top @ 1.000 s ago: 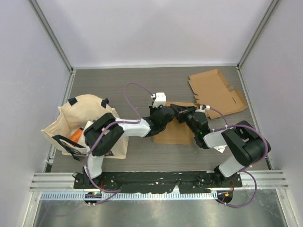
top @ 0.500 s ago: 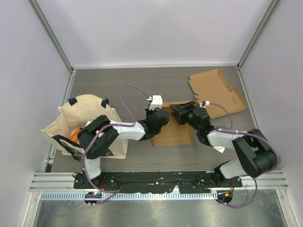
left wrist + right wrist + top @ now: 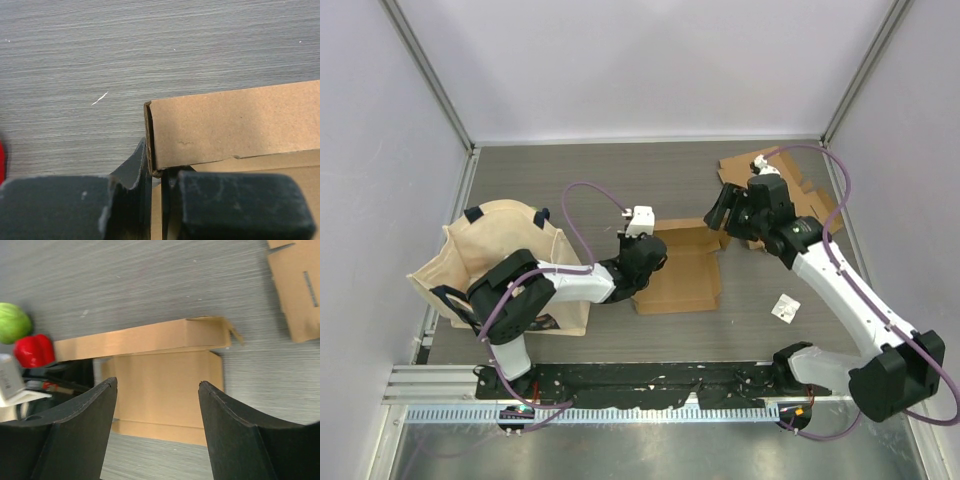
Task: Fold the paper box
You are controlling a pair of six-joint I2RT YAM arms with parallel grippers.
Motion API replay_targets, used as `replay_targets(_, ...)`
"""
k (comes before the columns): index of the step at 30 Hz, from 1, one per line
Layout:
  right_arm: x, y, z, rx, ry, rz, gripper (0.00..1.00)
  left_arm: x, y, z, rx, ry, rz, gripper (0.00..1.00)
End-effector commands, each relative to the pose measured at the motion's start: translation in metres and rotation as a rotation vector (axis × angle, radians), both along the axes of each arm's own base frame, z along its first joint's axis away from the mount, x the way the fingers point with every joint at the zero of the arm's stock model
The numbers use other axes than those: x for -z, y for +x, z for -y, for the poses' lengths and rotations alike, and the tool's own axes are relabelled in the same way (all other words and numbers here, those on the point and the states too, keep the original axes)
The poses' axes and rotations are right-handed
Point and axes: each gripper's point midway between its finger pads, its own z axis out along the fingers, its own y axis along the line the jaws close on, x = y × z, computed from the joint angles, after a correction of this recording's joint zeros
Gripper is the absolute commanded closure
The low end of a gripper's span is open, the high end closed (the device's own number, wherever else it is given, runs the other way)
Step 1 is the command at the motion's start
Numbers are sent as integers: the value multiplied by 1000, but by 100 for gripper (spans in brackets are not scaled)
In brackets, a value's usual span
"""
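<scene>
Left gripper (image 3: 156, 175) is clenched on the far-left corner of the shallow brown cardboard box (image 3: 685, 285). Its 2 dark fingers (image 3: 75, 205) pinch 1 upright side wall (image 3: 225, 125) from either face. I read that pinch as an anchor: it keeps the light tray from skating across the grey wood-grain table (image 3: 570, 180) and holds that wall standing while the other arm works. The box sits mid-table, just right of the cream fabric tote bag (image 3: 495, 245), with its floor open to the camera above. Right gripper (image 3: 157, 425) hangs released above the box's far-right side, jaws spread wide with nothing between them. From its wrist view I see the long far wall (image 3: 140, 337) raised, and a small corner tab (image 3: 232, 332) sticking out loose at its right end. That tab looks to me like the next thing needing a tuck, hence the wide, poised jaws. 1 spare flat die-cut cardboard sheet (image 3: 800, 205) lies by the far-right edge, out of the way.
</scene>
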Motion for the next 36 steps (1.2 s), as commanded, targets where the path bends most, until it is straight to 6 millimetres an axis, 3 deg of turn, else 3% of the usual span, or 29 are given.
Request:
replay_targets(1, 20, -1, 19, -58, -202, -99, 32, -4, -2, -8, -13, 11, -5, 100)
replay_targets(5, 23, 11, -1, -134, -153, -84, 35, -3, -3, -7, -8, 10, -8, 100)
replay_targets(9, 28, 21, -2, -141, -161, -54, 35, -3, -2, -8, -9, 16, -7, 100)
replay_targets(15, 21, 34, -8, -159, -100, 13, 34, -2, -4, -6, 9, 19, -12, 100)
replay_targets(21, 38, 40, -6, -139, -80, -43, 35, -4, -3, -6, 11, 16, -11, 100)
replay_targets(26, 42, 44, -25, -179, 60, -48, 39, -5, -3, -4, 18, 8, -12, 100)
replay_targets(30, 47, 43, -29, -177, 197, -59, 50, -5, -4, -5, 22, 12, -15, 100)
replay_targets(31, 36, 52, -28, -145, 279, -21, 53, -5, -4, -5, 20, 12, -15, 100)
replay_targets(32, 45, 47, -25, -131, 326, -37, 57, -5, -5, -5, 23, 12, -15, 100)
replay_targets(33, 41, 44, -30, -153, 397, -36, 64, -5, -5, -5, 24, 13, -15, 100)
replay_targets(34, 29, 54, -26, -120, 480, 9, 67, -5, -5, -4, 25, 13, -16, 100)
replay_targets(35, 40, 49, -25, -106, 527, -15, 72, -5, -5, -5, 25, 15, -18, 100)
replay_targets(36, 39, 48, -26, -118, 569, -9, 80, -5, -5, -5, 24, 17, -18, 100)
